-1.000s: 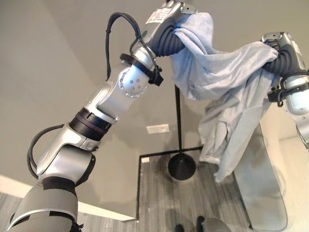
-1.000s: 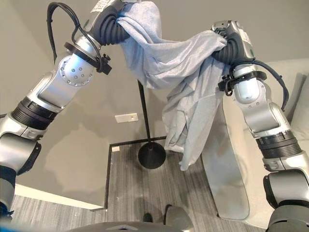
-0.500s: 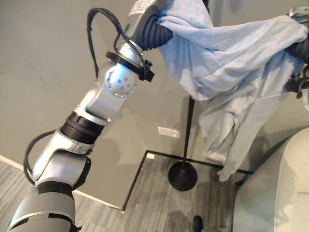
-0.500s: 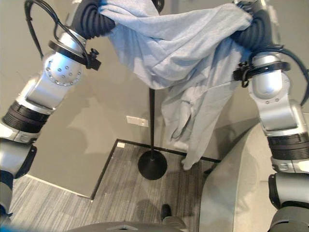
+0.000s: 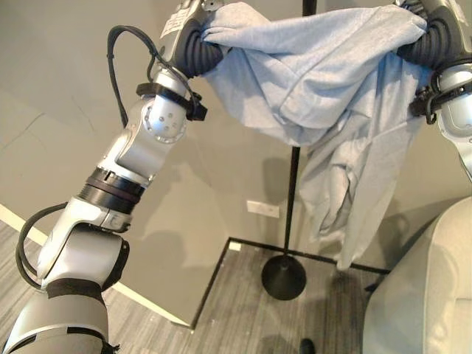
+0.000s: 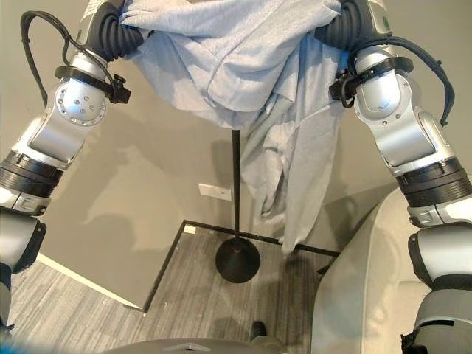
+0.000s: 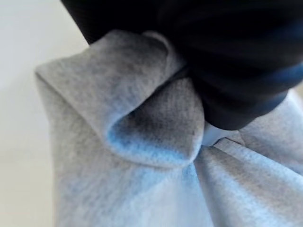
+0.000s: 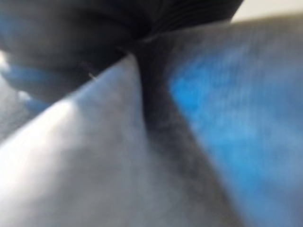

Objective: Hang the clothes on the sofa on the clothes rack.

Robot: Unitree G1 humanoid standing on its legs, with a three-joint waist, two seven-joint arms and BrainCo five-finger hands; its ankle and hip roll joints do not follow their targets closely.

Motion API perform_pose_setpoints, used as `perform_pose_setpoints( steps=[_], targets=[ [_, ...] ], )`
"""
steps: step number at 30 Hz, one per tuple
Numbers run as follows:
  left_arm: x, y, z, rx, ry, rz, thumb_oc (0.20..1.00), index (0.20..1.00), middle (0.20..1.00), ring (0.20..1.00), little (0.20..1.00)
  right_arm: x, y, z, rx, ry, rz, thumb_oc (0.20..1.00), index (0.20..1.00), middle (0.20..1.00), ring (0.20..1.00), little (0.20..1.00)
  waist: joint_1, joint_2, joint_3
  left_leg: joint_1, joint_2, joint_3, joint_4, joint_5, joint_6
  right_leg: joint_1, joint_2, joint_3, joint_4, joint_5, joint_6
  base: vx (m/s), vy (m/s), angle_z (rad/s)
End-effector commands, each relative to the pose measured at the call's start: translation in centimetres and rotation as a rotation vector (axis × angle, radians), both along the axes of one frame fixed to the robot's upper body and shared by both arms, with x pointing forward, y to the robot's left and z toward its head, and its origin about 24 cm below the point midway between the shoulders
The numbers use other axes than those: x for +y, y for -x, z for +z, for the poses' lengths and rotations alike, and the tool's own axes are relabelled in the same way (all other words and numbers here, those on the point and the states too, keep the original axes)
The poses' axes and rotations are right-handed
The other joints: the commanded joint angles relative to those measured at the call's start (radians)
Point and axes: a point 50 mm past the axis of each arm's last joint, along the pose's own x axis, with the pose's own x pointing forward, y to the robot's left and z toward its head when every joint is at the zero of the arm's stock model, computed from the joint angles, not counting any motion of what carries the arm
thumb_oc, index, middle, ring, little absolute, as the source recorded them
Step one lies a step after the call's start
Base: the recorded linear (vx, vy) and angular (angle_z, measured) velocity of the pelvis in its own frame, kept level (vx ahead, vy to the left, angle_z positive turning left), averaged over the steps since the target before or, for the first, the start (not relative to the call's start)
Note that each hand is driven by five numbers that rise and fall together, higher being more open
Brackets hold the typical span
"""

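**Garment raised at rack pole, not yet hung**

Sofa (image 5: 428,295) at right. Grey garment (image 5: 324,81) is stretched high between left hand (image 5: 193,40) and right hand (image 5: 435,37), draped in front of the rack pole (image 5: 293,199). Fingers buried in cloth; both hands grip it. Risk: the loose hanging tail snags the pole, or the cloth slips off one hand.

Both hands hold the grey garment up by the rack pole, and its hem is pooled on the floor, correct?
Not the hem. In the left eye view the grey garment hangs between the left hand and right hand beside the rack pole, its lowest end clear of the floor.
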Motion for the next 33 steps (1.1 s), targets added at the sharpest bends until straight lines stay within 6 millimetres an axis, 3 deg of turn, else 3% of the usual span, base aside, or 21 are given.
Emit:
perform_pose_setpoints(
  steps=[1, 6, 12, 19, 23, 27, 33],
  targets=[
    [1.9, 0.3, 2.5, -0.071, 0.062, 0.061, 0.200, 0.200, 0.200, 0.200, 0.200, -0.8, 0.5, 3.6, -0.086, -0.047, -0.013, 0.200, 0.200, 0.200, 0.200, 0.200, 0.049, -0.064, -0.068, 0.027, 0.014, 0.001, 0.006, -0.075, -0.022, -0.011, -0.109, 0.006, 0.012, -0.028, 0.135, 0.00, 0.005, 0.03],
    [4.4, 0.1, 2.2, -0.054, 0.084, 0.146, 0.200, 0.200, 0.200, 0.200, 0.200, -0.1, -0.1, 4.5, -0.066, 0.024, -0.033, 0.200, 0.200, 0.200, 0.200, 0.200, 0.063, -0.074, -0.067, 0.017, 0.012, -0.009, 0.006, -0.071, -0.025, -0.014, -0.112, -0.003, 0.012, -0.026, 0.137, 0.01, 0.002, 0.05],
    [9.2, -0.3, 1.7, -0.007, 0.056, 0.356, 0.200, 0.200, 0.200, 0.200, 0.200, 0.9, -1.2, 6.1, -0.062, 0.194, -0.125, 0.200, 0.200, 0.200, 0.200, 0.200, 0.075, -0.084, -0.069, 0.008, 0.016, -0.015, 0.006, -0.064, -0.034, -0.020, -0.110, -0.010, 0.012, -0.023, 0.139, 0.00, -0.003, 0.01],
    [11.7, -0.9, 0.9, 0.063, 0.026, 0.492, 0.200, 0.200, 0.200, 0.200, 0.200, 2.2, -2.5, 6.9, -0.055, 0.230, -0.162, 0.200, 0.200, 0.200, 0.200, 0.200, 0.081, -0.083, -0.066, -0.004, 0.020, -0.026, 0.006, -0.057, -0.039, -0.027, -0.109, -0.018, 0.012, -0.023, 0.142, 0.01, 0.001, 0.08],
    [11.3, -1.4, 0.8, 0.080, 0.004, 0.501, 0.200, 0.200, 0.200, 0.200, 0.200, 2.2, -3.1, 7.3, -0.048, 0.239, -0.210, 0.200, 0.200, 0.200, 0.200, 0.200, 0.084, -0.086, -0.063, -0.017, 0.022, -0.031, 0.006, -0.052, -0.043, -0.034, -0.107, -0.022, 0.012, -0.023, 0.142, -0.01, -0.011, 0.06],
    [9.5, -2.0, 0.9, 0.077, -0.012, 0.454, 0.200, 0.200, 0.200, 0.200, 0.200, 1.9, -3.7, 7.6, -0.038, 0.258, -0.277, 0.200, 0.200, 0.200, 0.200, 0.200, 0.092, -0.086, -0.043, -0.052, 0.024, -0.052, 0.006, -0.037, -0.048, -0.052, -0.110, -0.038, 0.012, -0.020, 0.142, -0.03, -0.023, 0.14],
    [7.8, -2.7, -0.6, 0.103, -0.008, 0.392, 0.200, 0.200, 0.200, 0.200, 0.200, 1.9, -4.4, 6.0, 0.016, 0.294, -0.283, 0.200, 0.200, 0.200, 0.200, 0.200, 0.093, -0.084, -0.025, -0.070, 0.021, -0.073, 0.006, -0.031, -0.046, -0.055, -0.112, -0.050, 0.012, -0.025, 0.137, -0.01, -0.015, 0.12]
  ],
)
